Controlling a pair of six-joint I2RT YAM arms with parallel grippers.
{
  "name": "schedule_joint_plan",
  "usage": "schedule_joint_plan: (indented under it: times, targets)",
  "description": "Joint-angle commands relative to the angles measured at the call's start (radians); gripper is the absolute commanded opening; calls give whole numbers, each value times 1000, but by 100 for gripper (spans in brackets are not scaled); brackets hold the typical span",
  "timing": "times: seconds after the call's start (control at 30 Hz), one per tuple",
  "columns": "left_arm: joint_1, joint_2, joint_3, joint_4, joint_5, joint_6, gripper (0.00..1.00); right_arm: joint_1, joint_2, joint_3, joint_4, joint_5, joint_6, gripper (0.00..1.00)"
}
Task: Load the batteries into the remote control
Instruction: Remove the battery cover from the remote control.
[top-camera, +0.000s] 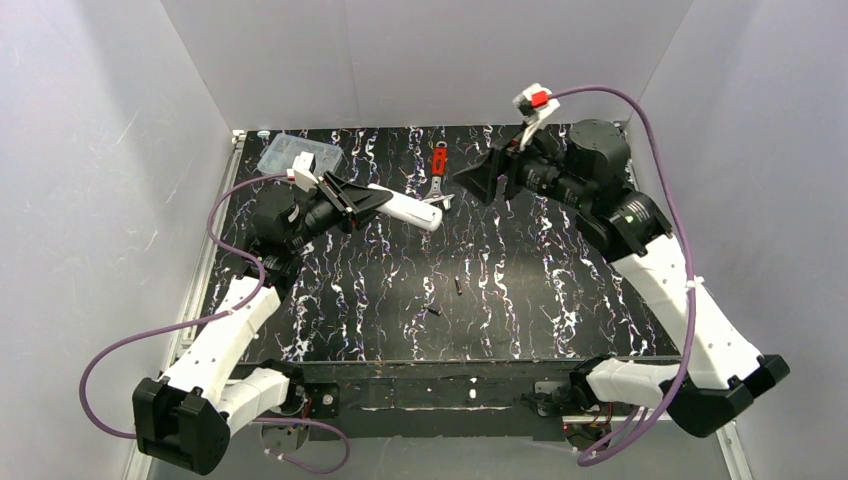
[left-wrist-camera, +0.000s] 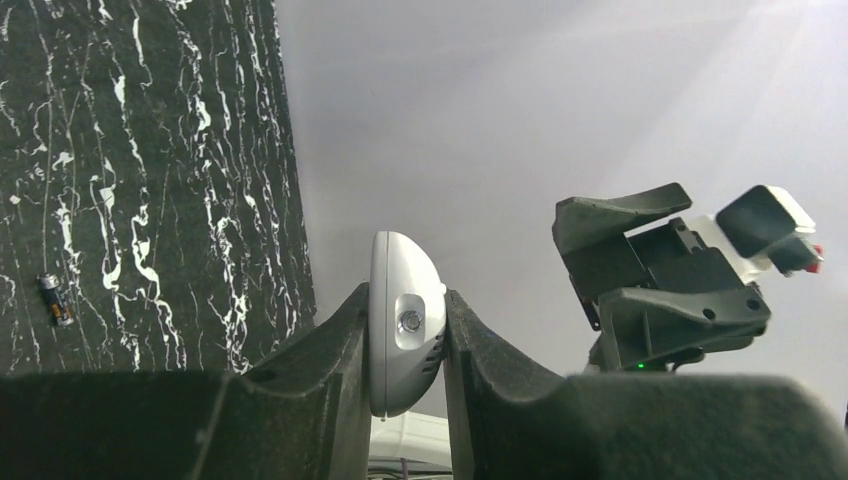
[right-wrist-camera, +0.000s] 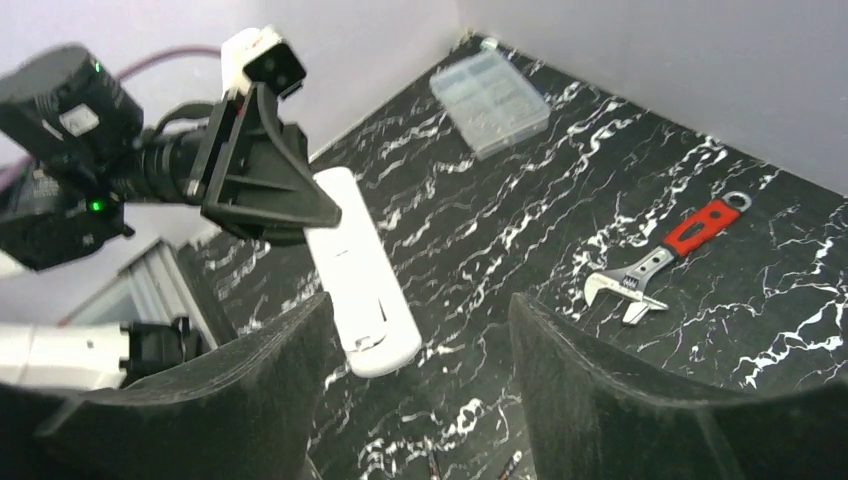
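Landmark for all positions: the remote control (top-camera: 405, 208).

- Remote control: held off the table, clear of the marbled surface. Its long axis runs from the left arm out toward the right arm, with the free end tipped slightly toward the near edge. In the left wrist view it sits edge-on between the pads.
- Left gripper (top-camera: 372, 200): closed down hard on the remote's rear end. Nothing else is in it.
- Right gripper (top-camera: 470, 182): jaws spread wide and empty. It faces the remote's free end from just beyond it, not touching. In the right wrist view the free end shows between its two fingers.
- Batteries: both lie on the table on the near-edge side of the remote's free end, well below it. One (top-camera: 457, 286) lies closer to the remote; the other (top-camera: 433, 311) lies just past the first, toward the arm bases. The two are apart from each other.
- Adjustable wrench (top-camera: 438, 170): on the table just behind the remote's free end. Clear compartment box (top-camera: 300, 155): behind the remote's gripped end.

Judgement: the batteries are not yet loaded. The right arm is the free one. It must go on to the remote's free end and close in on it. Whether the battery recess faces up I cannot tell.
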Motion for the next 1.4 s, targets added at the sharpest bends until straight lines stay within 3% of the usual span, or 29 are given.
schedule_joint_plan:
  times: [0.0, 0.27, 0.87, 1.37]
  targets:
    - [-4, -39, -3, 43, 12, 16, 0, 68, 75, 114, -212, -47, -137, 77]
    - [-4, -28, 10, 45, 29, 8, 0, 209, 176, 210, -311, 107, -235, 80]
    - [-3, -24, 5, 69, 21, -8, 0, 305, 244, 212, -315, 226, -364, 78]
    - [-4, -15, -4, 115, 18, -24, 0, 319, 259, 198, -322, 237, -386, 65]
